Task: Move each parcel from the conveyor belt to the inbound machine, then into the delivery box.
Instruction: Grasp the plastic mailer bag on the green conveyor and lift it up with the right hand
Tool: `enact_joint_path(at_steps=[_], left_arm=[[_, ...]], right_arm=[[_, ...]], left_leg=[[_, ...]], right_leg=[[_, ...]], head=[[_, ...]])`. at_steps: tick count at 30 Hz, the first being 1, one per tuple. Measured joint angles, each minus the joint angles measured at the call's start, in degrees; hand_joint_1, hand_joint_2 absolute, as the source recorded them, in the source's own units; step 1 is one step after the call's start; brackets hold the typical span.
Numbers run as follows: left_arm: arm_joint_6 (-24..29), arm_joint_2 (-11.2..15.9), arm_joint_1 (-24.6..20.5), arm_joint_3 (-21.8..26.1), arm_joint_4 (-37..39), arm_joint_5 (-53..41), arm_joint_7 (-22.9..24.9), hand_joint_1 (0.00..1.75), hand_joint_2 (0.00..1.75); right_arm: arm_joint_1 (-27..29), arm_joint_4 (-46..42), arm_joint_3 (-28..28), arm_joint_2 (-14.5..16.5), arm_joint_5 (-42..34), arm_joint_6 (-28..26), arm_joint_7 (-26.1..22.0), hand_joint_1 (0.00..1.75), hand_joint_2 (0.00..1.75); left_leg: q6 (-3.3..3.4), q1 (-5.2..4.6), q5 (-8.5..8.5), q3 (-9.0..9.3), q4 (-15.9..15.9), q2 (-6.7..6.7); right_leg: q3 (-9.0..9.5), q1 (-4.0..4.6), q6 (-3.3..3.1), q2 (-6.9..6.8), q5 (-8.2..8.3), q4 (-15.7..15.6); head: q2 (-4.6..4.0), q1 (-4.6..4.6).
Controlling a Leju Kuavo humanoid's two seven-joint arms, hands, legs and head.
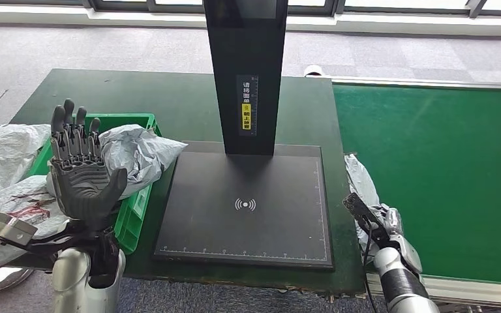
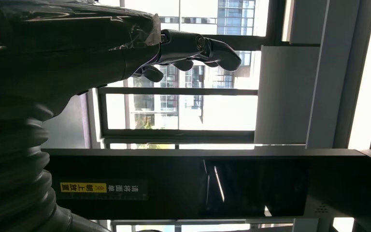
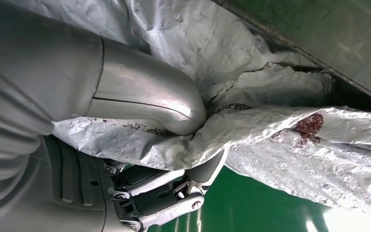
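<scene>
Far over on the left, crumpled grey plastic bags (image 1: 3,153) lie heaped beside a green delivery box (image 1: 134,215), and one more grey parcel in the box (image 1: 137,151) bulges over its rim toward the scanner. In front of that crate the robot's left hand (image 1: 81,171) is raised upright, palm facing back toward the robot, its fingers (image 1: 72,134) straight and spread with nothing in them; from the left wrist camera the same dark fingers (image 2: 198,48) reach out against bright windows. Next along, on the dark green table (image 1: 169,98), sits the inbound machine (image 1: 248,202), a flat black plate with a white wireless mark in its middle and a tall black post (image 1: 246,72) bearing a yellow label; its plate is bare. To the right of the plate, at the edge of the green conveyor belt (image 1: 430,169), lies a grey parcel (image 1: 360,179), and the right hand (image 1: 381,222) is down on it. The right wrist camera shows the thick thumb (image 3: 145,99) pressed into the wrinkled grey film (image 3: 270,130) with darker fingers (image 3: 174,188) curled under the fold, so the hand is clamped on the bag, which rests at the belt's near edge.
</scene>
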Motion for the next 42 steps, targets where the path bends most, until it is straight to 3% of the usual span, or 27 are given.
enact_joint_path(at_steps=[4,6,9,11,17,29,35,42], left_arm=[[-0.21,0.00,0.71,0.07,-0.42,-0.25,-0.01,0.00,1.75],[0.04,-0.01,1.33,0.15,-1.07,-0.33,-0.09,0.00,1.75],[0.72,-0.05,2.11,0.17,-1.90,-0.07,-0.17,0.00,1.75],[1.04,-0.09,2.23,0.17,-2.03,0.02,-0.18,0.00,1.75],[1.66,-0.11,2.20,0.17,-2.01,0.01,-0.25,0.00,1.75],[1.85,-0.11,2.19,0.17,-2.01,0.02,-0.28,0.00,1.75],[1.47,-0.07,0.28,-0.16,-0.47,0.98,-0.17,0.00,1.75],[1.44,-0.07,-0.64,-0.33,0.89,1.13,-0.17,0.00,1.75]], right_arm=[[0.56,-0.49,0.00,0.10,-0.15,-3.71,-1.18,1.75,1.75],[2.29,-4.28,0.00,0.95,-2.70,-10.33,-5.79,1.75,1.75],[7.64,-19.62,0.02,4.41,-6.12,-26.17,-16.66,1.75,1.75],[10.75,-30.82,0.07,6.73,-6.14,-30.40,-17.92,1.75,1.75],[15.41,-46.37,0.62,9.44,-7.08,-31.50,-17.66,1.75,1.75],[17.43,-52.93,0.96,10.63,-7.55,-31.82,-18.31,1.75,1.75],[18.66,-60.06,0.79,14.69,-9.47,-33.73,-33.22,1.75,1.75],[19.10,-64.46,0.70,16.08,-9.74,-33.90,-33.71,1.75,1.75]], left_leg=[[0.00,0.00,0.00,-0.02,0.00,-0.01],[0.00,0.00,0.00,-0.05,0.00,-0.09],[0.00,0.00,0.00,-0.10,-0.01,-0.27],[-0.04,0.03,-0.02,-0.10,-0.03,-0.30],[-0.12,0.06,-0.10,-0.04,-0.04,-0.19],[-0.10,0.05,-0.06,0.01,-0.01,-0.14],[-0.15,0.07,-0.08,0.05,-0.02,-0.05],[-0.16,0.10,-0.09,0.09,-0.01,0.11]], right_leg=[[0.02,0.00,0.00,-0.01,0.00,0.00],[0.01,-0.01,0.00,-0.06,0.00,0.01],[-0.03,0.02,-0.04,-0.23,-0.06,0.01],[-0.03,0.06,-0.09,-0.28,-0.12,0.01],[-0.03,0.04,-0.12,-0.17,-0.16,0.01],[0.01,0.04,-0.09,-0.16,-0.11,0.01],[-0.02,0.11,-0.13,-0.04,-0.11,0.01],[-0.01,0.09,-0.12,0.14,-0.09,0.01]], head=[[0.00,0.00],[-0.01,0.01],[-0.01,0.00],[0.00,0.00],[-0.01,0.01],[-0.01,0.00],[-0.01,0.00],[0.00,0.02]])
